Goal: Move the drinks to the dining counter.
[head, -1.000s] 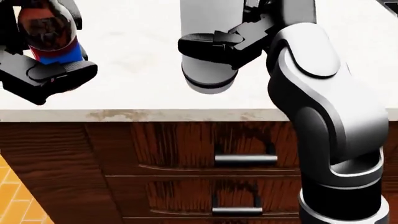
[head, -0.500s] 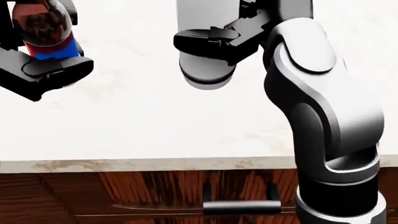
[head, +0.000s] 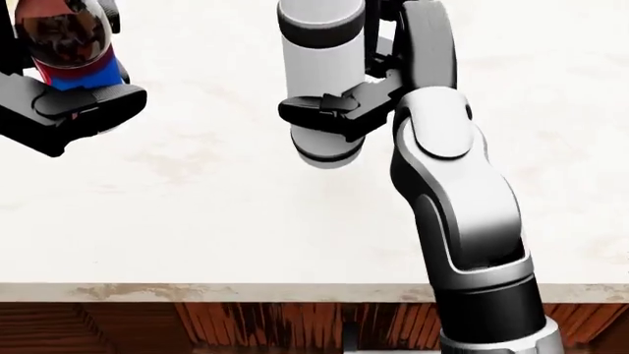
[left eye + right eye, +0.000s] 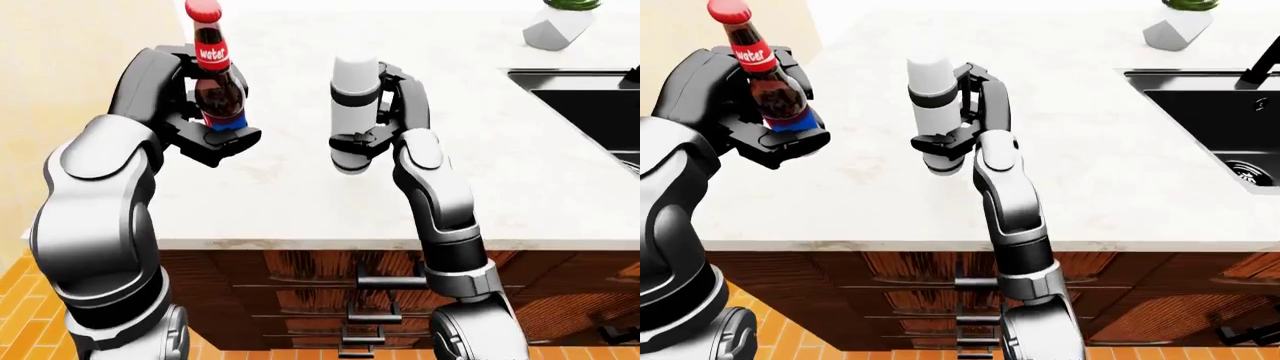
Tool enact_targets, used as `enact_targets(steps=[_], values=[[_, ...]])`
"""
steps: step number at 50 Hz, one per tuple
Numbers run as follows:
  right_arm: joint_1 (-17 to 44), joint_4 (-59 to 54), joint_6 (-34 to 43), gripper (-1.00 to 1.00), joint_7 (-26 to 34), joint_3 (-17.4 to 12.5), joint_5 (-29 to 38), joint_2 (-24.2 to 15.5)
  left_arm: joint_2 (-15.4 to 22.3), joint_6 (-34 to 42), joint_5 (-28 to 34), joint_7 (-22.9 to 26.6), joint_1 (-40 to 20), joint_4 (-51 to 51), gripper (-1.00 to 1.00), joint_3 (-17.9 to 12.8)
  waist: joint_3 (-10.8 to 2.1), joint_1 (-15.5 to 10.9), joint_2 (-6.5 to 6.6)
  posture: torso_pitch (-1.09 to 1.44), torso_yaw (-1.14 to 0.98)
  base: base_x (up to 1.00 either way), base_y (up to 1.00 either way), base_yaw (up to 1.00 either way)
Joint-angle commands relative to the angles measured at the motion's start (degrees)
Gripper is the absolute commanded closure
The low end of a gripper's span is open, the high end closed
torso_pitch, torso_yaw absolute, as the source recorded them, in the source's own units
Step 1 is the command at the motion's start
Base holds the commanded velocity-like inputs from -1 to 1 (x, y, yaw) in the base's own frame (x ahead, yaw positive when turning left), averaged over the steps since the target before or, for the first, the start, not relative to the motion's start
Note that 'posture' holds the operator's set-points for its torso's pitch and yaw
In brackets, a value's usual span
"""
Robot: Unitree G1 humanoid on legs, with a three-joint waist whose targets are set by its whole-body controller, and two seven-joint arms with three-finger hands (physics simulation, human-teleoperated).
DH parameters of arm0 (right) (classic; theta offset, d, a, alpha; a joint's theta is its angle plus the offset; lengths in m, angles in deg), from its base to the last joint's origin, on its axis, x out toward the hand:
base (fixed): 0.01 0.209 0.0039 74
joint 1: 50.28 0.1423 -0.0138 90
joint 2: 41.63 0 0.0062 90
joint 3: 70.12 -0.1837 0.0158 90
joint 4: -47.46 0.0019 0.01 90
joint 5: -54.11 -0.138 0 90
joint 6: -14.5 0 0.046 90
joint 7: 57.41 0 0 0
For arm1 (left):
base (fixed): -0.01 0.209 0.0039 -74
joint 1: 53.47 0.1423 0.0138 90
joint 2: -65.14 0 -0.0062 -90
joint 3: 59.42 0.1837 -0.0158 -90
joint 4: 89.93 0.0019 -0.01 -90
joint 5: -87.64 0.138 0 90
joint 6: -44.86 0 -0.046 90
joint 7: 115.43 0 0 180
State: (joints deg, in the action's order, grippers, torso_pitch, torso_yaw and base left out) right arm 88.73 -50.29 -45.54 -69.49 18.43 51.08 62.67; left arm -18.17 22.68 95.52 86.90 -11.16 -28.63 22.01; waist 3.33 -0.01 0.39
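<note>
Nearest me, at the bottom of the eye views, are the dark wood drawers [image 4: 330,289] under the counter, with metal handles [image 4: 390,283] stacked down the middle; my right forearm crosses them and hides part of the top one. The orange tiled floor [image 4: 20,326] shows mostly in the lower left corner and in strips along the bottom edge.

Above that runs the pale marble counter [image 4: 300,202], its edge crossing the whole of the left-eye view. Both my hands are held over it. My left hand [image 4: 195,112] has its black fingers wrapped round a cola bottle [image 4: 215,82] with a red cap, a red label and a blue band at the base. The bottle stands upright in my grip, and my fingers cover its lower body. In the head view its top is cut off by the frame.

My right hand [image 4: 385,112] clamps a white cylindrical tumbler with a dark band [image 4: 355,105], upright, one finger across its near side. Its base hangs above the counter, but I cannot tell how clear of the surface it is.

Further off, at the right edge, lies a black sink [image 4: 1210,112], partly cut off, with a dark faucet [image 4: 1262,64] only partly in view. At the top stands a white angular planter [image 4: 555,26]; its green plant is partly cropped away.
</note>
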Motion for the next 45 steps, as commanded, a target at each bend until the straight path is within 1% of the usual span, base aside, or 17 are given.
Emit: enact_targets(steps=[1,7,11,21,30,32,33,34,35,37,42,45], values=[[2.31,1.17,-3.68,1.00,-0.17,-0.35,0.26,-0.33,0.72,-1.73,0.42,-0.34,-2.11,-1.71,1.00,-0.90,-1.87,0.03,0.35,0.00,0.00,0.00,0.00,0.00],[2.85,-4.20,-6.77,1.00,-2.64,-1.36,0.64,-0.99,0.64,-1.70,0.62,-0.24,-2.05,-1.83,1.00,-0.80,-1.82,-0.13,0.14,0.00,0.00,0.00,0.00,0.00],[3.28,-8.03,-7.23,1.00,-4.38,-1.83,0.51,-1.53,0.59,-1.49,0.74,-0.17,-2.11,-1.98,1.00,-0.77,-1.83,-0.36,-0.03,0.00,0.00,0.00,0.00,0.00],[3.46,-12.50,-8.04,1.00,-6.29,-2.11,0.08,-2.11,0.34,-2.20,0.90,-0.20,-1.69,-1.64,1.00,-0.82,-1.85,-0.67,-0.27,0.00,0.00,0.00,0.00,0.00],[3.37,-15.45,-10.25,1.00,-6.80,-2.25,-0.20,-2.60,0.06,-2.73,1.09,-0.29,-1.48,-1.22,1.00,-0.71,-2.06,-0.75,-0.33,0.00,0.00,0.00,0.00,0.00],[3.33,-15.68,-10.48,0.92,-6.84,-2.20,-0.15,-2.62,0.14,-2.61,1.10,-0.21,-1.55,-1.28,1.00,-0.72,-2.18,-0.75,-0.30,0.00,0.00,0.00,0.00,0.00],[3.33,-15.98,-10.80,0.85,-6.82,-2.17,-0.09,-2.62,0.14,-2.61,1.11,-0.20,-1.55,-1.30,1.00,-0.73,-2.22,-0.75,-0.29,0.00,0.00,0.00,0.00,0.00],[3.34,-16.07,-10.91,0.73,-6.85,-2.16,-0.05,-2.63,0.15,-2.55,1.11,-0.17,-1.53,-1.39,1.00,-0.72,-2.25,-0.73,-0.26,0.00,0.00,0.00,0.00,0.00],[3.29,-15.66,-10.56,0.68,-6.90,-2.12,-0.06,-2.60,0.15,-2.58,1.12,-0.16,-1.49,-1.39,1.00,-0.73,-2.27,-0.71,-0.25,0.00,0.00,0.00,0.00,0.00],[3.16,-16.25,-11.17,0.34,-6.87,-2.14,0.06,-2.64,0.20,-2.69,1.14,-0.13,-1.46,-1.41,1.00,-0.77,-2.31,-0.68,-0.23,0.00,0.00,0.00,0.00,0.00],[2.75,-16.23,-11.36,0.27,-6.76,-2.11,0.20,-2.72,0.36,-2.20,1.16,0.02,-1.67,-1.75,1.00,-0.81,-2.45,-0.54,-0.13,0.00,0.00,0.00,0.00,0.00],[2.71,-16.42,-11.45,0.26,-6.74,-2.08,0.39,-2.75,0.31,-2.33,1.18,-0.01,-1.77,-1.62,1.00,-0.76,-2.48,-0.48,-0.07,0.00,0.00,0.00,0.00,0.00]])
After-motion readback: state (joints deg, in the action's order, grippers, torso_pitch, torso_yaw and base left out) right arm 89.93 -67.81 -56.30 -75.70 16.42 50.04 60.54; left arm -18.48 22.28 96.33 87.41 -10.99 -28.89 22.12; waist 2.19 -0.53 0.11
